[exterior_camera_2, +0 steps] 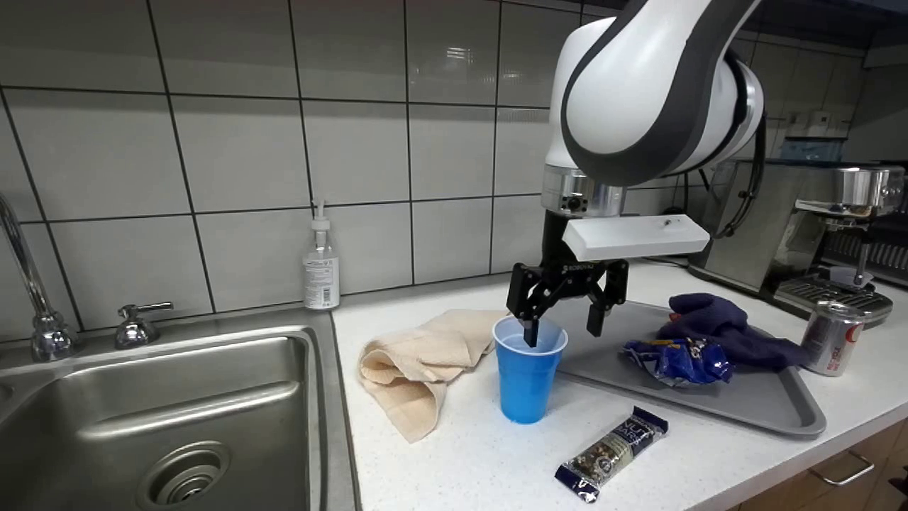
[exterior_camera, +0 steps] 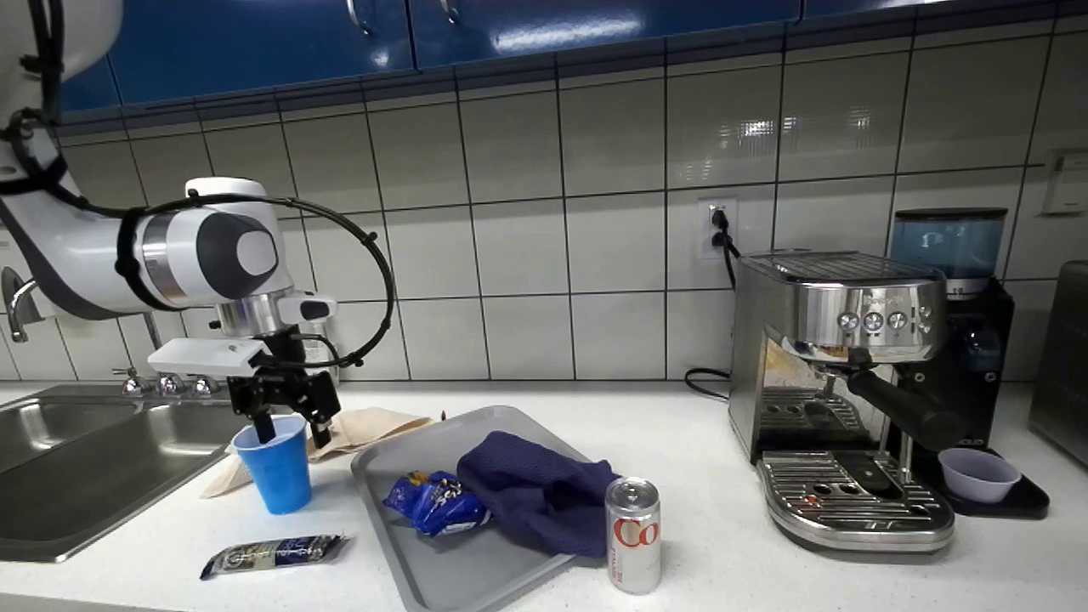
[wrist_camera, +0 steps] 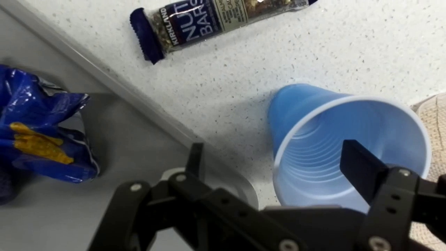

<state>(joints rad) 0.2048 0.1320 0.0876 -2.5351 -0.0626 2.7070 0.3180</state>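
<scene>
My gripper point(exterior_camera: 293, 435) is open, with nothing between its fingers; it also shows in an exterior view point(exterior_camera_2: 562, 335) and the wrist view point(wrist_camera: 274, 153). A blue plastic cup with a white rim and pale inside stands upright on the counter in both exterior views point(exterior_camera: 278, 476) point(exterior_camera_2: 526, 387) and the wrist view point(wrist_camera: 324, 150). One finger is at the cup's mouth, above or just inside it; I cannot tell which. The other finger is outside the cup, towards the grey tray point(exterior_camera_2: 752, 399). The cup's inside looks empty.
A wrapped nut bar point(exterior_camera_2: 613, 454) lies before the cup. A beige cloth point(exterior_camera_2: 425, 362) lies beside it, near the sink point(exterior_camera_2: 330, 426). The tray bears a blue snack bag point(exterior_camera: 435, 503) and navy cloth point(exterior_camera: 544, 491). A can point(exterior_camera: 633, 537), espresso machine point(exterior_camera: 837, 314) and soap bottle point(exterior_camera_2: 321, 266) stand around.
</scene>
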